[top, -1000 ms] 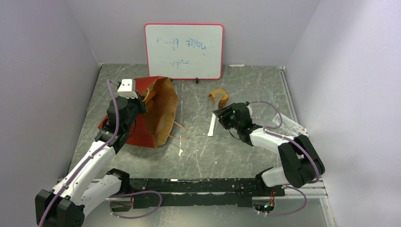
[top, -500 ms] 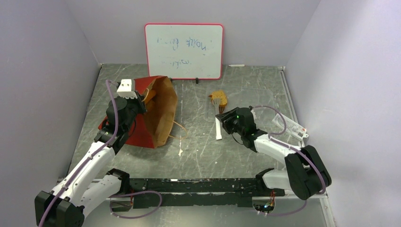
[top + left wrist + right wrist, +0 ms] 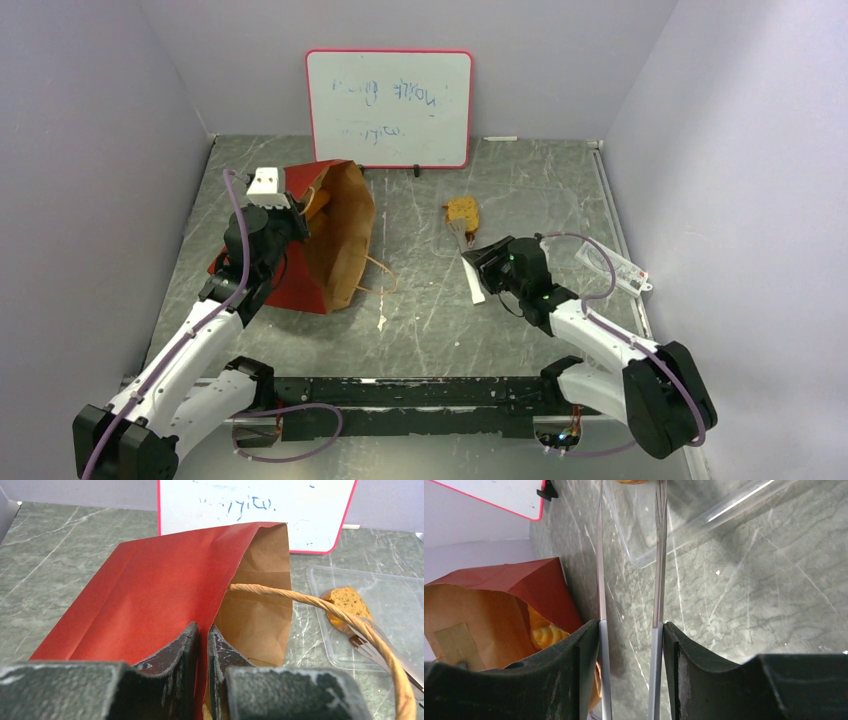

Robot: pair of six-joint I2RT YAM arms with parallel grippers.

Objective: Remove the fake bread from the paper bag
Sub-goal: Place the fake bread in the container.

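Pinches the red wall of the paper bag (image 3: 335, 235) at its mouth with the left hand (image 3: 201, 645), closed tight on the paper. Clamps the right hand (image 3: 629, 629) on thin tongs (image 3: 657, 555), tips spread at one piece of fake bread (image 3: 462, 211) lying out in a clear tray (image 3: 395, 587), well right of the bag. Leaves at least one yellow-orange piece (image 3: 543, 630) inside the bag's mouth. Risks snagging the loop handle (image 3: 300, 596) on entry and dragging the bag, dropping a smooth piece from such narrow tips, or collapsing the mouth should the pinch slip.
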